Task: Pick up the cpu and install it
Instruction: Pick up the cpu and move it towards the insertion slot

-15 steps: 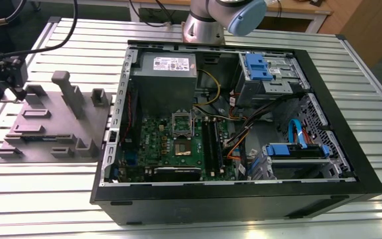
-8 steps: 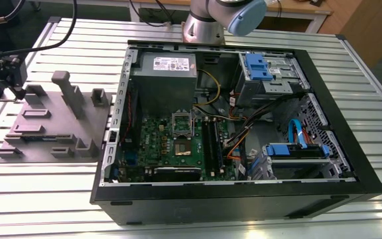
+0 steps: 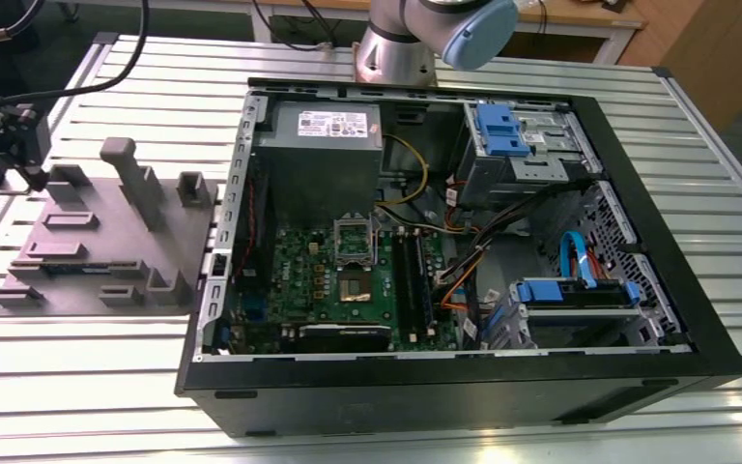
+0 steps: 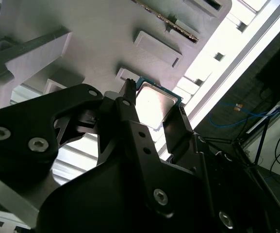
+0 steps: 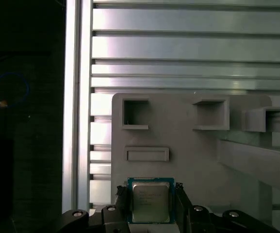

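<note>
An open black computer case (image 3: 474,387) sits mid-table on a slatted metal table (image 3: 88,387), holding a green board (image 3: 306,280), a grey metal box (image 3: 320,169) and blue brackets (image 3: 498,130). A grey moulded tray (image 3: 185,242) lies near the table's edge at the exterior view's left.

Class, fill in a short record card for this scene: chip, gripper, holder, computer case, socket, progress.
chip: the cpu, metal top showing, at the holder's far left corner
gripper: the gripper is at the cpu
holder: grey holder plate on the slatted table
computer case: the case is open, to the exterior view's right of the plate
socket: the socket is on the green board, inside the case
progress: cpu not yet installed
</note>
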Motion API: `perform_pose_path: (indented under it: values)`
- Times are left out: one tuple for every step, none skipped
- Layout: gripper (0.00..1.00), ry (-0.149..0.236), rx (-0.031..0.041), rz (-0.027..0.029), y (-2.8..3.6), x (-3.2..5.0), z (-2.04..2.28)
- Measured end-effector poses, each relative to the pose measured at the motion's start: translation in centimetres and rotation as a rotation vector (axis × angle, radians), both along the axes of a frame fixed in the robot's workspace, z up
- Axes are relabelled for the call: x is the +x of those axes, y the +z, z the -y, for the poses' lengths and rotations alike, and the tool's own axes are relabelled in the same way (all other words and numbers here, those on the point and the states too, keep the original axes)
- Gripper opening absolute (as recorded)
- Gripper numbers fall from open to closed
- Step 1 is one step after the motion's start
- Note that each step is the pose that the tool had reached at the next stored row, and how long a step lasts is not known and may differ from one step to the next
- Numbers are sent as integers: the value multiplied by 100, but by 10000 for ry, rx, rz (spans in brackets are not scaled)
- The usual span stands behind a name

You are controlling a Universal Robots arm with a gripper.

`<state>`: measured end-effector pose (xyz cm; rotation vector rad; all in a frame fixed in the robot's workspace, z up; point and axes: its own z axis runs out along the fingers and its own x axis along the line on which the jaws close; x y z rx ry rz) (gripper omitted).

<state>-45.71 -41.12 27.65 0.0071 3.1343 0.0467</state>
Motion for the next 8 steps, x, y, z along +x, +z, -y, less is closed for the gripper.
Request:
perform_pose_path:
  values:
    - [47,0,0,1,6,0,0]
    - [47,0,0,1,12,0,0]
    - [47,0,0,0,19,0,0]
    - [47,1,0,1,26,0,0]
    - [47,0,0,0,33,0,0]
    - [47,0,1,2,35,0,0]
    - [47,0,2,3,35,0,0]
    - [47,0,2,4,35,0,0]
